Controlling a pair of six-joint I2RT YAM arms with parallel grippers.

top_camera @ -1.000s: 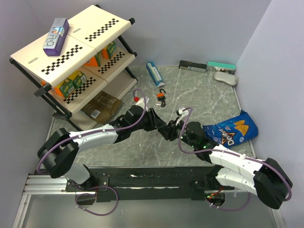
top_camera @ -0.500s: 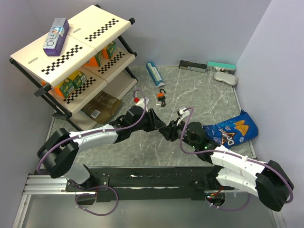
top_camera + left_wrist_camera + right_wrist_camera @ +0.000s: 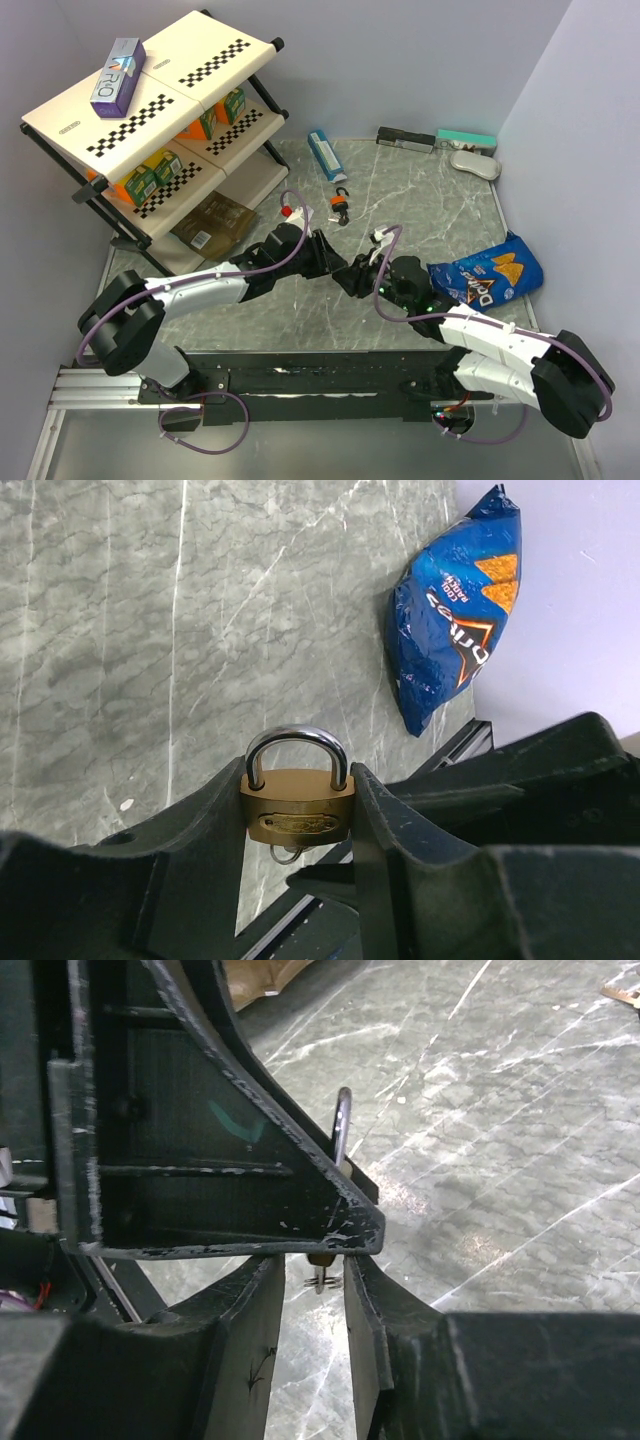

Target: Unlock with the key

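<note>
1. Key: two are showing, one of them by the orange padlock on the table. The other is hanging at the underside of the brass padlock, which is being held off the table between the two arms. Its head is showing.
2. Left gripper is clamping the brass padlock by its body, one finger on each side. The shackle is pointing away from the wrist, and both its legs are sitting in the body.
3. Right gripper is sitting just under the padlock, its two fingers parted by a narrow gap. The key's head is hanging in that gap near the tips. Neither finger is visibly touching it, and the gripper is holding nothing.
4. Padlocks: two. The second, an orange padlock, is lying on the table beyond the grippers, well apart from both.
5. Chip bag: one, blue, lying at the table's right side near the right arm.
6. Shelf rack: one, standing at the far left corner.
</note>
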